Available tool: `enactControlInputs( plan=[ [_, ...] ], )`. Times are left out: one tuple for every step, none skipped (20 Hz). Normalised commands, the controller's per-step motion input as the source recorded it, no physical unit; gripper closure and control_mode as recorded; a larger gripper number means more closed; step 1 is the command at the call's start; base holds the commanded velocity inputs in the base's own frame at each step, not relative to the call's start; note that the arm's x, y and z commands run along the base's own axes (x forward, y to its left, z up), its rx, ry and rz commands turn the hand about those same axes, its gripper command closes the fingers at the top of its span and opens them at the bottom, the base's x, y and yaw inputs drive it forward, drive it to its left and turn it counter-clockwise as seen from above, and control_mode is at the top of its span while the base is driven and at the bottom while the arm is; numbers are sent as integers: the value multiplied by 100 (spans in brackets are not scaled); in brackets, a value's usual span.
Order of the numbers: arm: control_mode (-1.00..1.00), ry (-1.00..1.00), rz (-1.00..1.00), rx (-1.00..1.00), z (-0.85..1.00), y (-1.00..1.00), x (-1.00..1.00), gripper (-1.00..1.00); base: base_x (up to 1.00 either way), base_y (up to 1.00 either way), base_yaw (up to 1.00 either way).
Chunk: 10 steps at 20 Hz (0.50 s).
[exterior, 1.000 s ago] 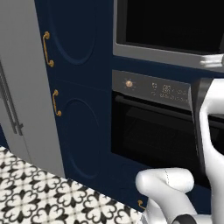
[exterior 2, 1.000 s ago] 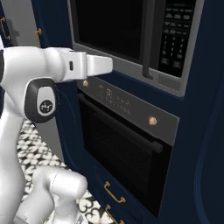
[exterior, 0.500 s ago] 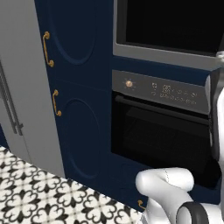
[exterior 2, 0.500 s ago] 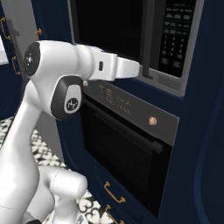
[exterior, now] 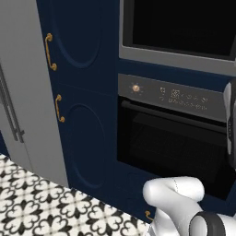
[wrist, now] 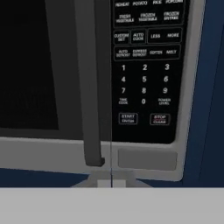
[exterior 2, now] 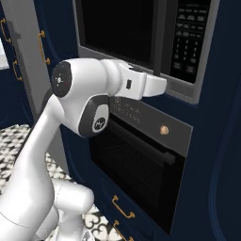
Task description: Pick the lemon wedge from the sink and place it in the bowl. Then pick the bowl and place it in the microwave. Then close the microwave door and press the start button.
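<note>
We take the built-in grey-framed microwave [exterior 2: 141, 42] as our landmark. Its large dark glass door with the grey metal frame [wrist: 39, 74] lies flush against the cabinet, shut, and a dark vertical bar handle [wrist: 89, 83] runs down the door's right edge. Immediately right of that handle sits the black side keypad [wrist: 144, 65], with number keys in its middle and, in its lowest row, the START key [wrist: 127, 118] beside the STOP key [wrist: 159, 119].

The white arm [exterior 2: 89, 101] reaches toward the lower frame of the microwave, just below the keypad. Its end effector [wrist: 111, 183] is shut, the two tips pressed together with nothing between them (in the hand view they meet at the bottom, under the microwave's grey lower frame, below the seam between door and keypad).

Directly beneath the microwave we see a black oven [exterior: 175, 147] with a brass knob [exterior: 135, 88] on its grey control strip. Left of the microwave stand navy cabinet doors with brass handles [exterior: 50, 51], and farther left a grey panel [exterior: 23, 92]. Below lies a black-and-white patterned floor [exterior: 50, 207].
</note>
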Motion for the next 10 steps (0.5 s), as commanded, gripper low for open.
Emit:
enactControlInputs(
  plan=[
    [-100, -7, 0, 16, 16, -32, 22, 100, 0, 0, 0],
    [-100, -7, 0, 16, 30, -28, 18, 100, 0, 0, 0],
    [-100, -14, 0, 17, 38, -28, 0, 100, 0, 0, 0],
    [-100, -13, 0, 14, 34, -26, 2, 100, 0, 0, 0],
    [-100, -17, 0, 13, 34, -23, 0, 100, 0, 0, 0],
    [-100, -17, 0, 14, 37, -29, 0, 100, 0, 0, 0],
    [-100, -16, 0, 13, 39, -21, 0, 100, 0, 0, 0],
    [-100, -14, 0, 13, 34, -19, 0, 100, 0, 0, 0],
    [-100, -5, 0, 15, 9, -19, 0, 100, 0, 0, 0],
    [-100, -7, 0, 13, 7, -18, 0, 100, 0, 0, 0]
  ],
)
